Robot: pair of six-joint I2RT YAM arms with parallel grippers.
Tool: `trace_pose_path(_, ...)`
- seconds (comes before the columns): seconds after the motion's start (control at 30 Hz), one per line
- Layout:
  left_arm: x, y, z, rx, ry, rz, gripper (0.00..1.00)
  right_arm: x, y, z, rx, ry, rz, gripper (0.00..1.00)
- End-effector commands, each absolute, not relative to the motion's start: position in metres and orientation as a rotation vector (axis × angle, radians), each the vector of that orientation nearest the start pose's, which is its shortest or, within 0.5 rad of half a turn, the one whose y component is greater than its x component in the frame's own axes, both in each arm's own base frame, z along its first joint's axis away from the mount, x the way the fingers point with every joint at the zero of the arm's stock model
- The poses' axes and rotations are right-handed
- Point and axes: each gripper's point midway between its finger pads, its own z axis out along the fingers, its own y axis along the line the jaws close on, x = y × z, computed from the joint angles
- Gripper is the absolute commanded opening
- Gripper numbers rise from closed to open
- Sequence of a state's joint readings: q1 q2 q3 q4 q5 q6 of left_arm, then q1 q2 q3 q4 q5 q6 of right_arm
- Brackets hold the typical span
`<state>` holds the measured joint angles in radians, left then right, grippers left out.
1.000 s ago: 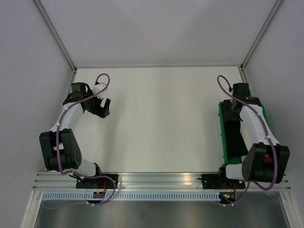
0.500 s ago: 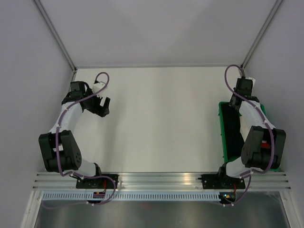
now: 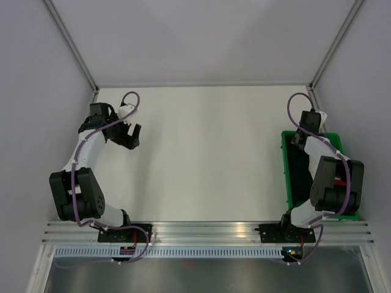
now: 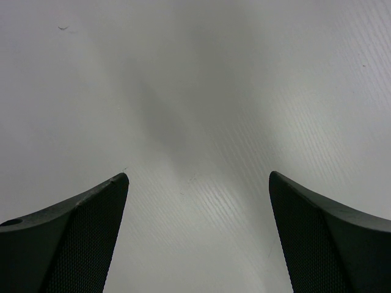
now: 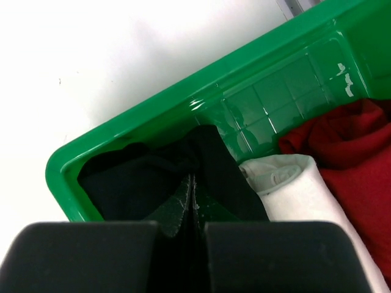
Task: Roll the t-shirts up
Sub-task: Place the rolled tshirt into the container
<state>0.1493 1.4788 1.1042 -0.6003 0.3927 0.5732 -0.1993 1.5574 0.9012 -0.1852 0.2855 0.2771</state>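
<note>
Green bin (image 5: 153, 131) at right edge of top view, holding black shirt (image 5: 131, 177), white roll (image 5: 299, 183), red roll (image 5: 351, 146). Right claw (image 5: 192, 201) pinched on black shirt inside bin. Left claw (image 4: 198, 238) spread wide over bare white surface (image 4: 195, 91), upper left.

A white desk (image 3: 208, 152) fills the scene. A green plastic bin (image 3: 285, 171) with a gridded inner wall sits at its right edge.

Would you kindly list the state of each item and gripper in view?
Left gripper: open, holding nothing, above the bare table.
Right gripper: shut on the black t-shirt inside the green bin.
White t-shirt: rolled, in the bin.
Red t-shirt: bunched, in the bin beside the white one.
</note>
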Motion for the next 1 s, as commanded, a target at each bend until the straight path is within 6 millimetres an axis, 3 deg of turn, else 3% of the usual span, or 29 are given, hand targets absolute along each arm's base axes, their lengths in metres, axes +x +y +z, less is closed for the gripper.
trace_pose_path(0.0, 0.366, 0.012, 0.132, 0.64, 2.347, -0.158, 1.0, 0.382, -0.112, 0.077, 0.649, 2.233, -0.26, 0.02)
trace_pose_path(0.1, 0.366, 0.013, 0.132, 0.639, 2.348, -0.154, 1.0, 0.372, -0.113, 0.09, 0.626, 2.28, -0.285, 0.09)
trace_pose_path(0.17, 0.366, 0.014, 0.135, 0.64, 2.341, -0.141, 1.0, 0.363, -0.114, 0.11, 0.659, 2.245, -0.296, 0.14)
trace_pose_path(0.27, 0.365, 0.014, 0.137, 0.647, 2.334, -0.133, 1.0, 0.33, -0.121, 0.132, 0.846, 2.185, -0.335, 0.2)
trace_pose_path(0.3, 0.365, 0.014, 0.137, 0.648, 2.332, -0.136, 1.0, 0.309, -0.122, 0.13, 0.905, 2.211, -0.37, 0.2)
trace_pose_path(0.4, 0.364, 0.008, 0.139, 0.659, 2.313, -0.167, 1.0, 0.268, -0.121, 0.115, 1.124, 2.233, -0.415, 0.14)
trace_pose_path(0.53, 0.362, 0.007, 0.139, 0.665, 2.308, -0.173, 1.0, 0.234, -0.133, 0.116, 1.275, 2.153, -0.493, 0.07)
trace_pose_path(0.67, 0.362, 0.008, 0.137, 0.672, 2.315, -0.163, 1.0, 0.199, -0.144, 0.104, 1.432, 2.094, -0.551, 0.02)
trace_pose_path(0.83, 0.361, 0.006, 0.137, 0.674, 2.311, -0.179, 1.0, 0.183, -0.129, 0.084, 1.497, 2.126, -0.465, 0.0)
trace_pose_path(0.97, 0.361, 0.006, 0.139, 0.675, 2.308, -0.177, 1.0, 0.19, -0.114, 0.079, 1.524, 2.144, -0.34, 0.0)
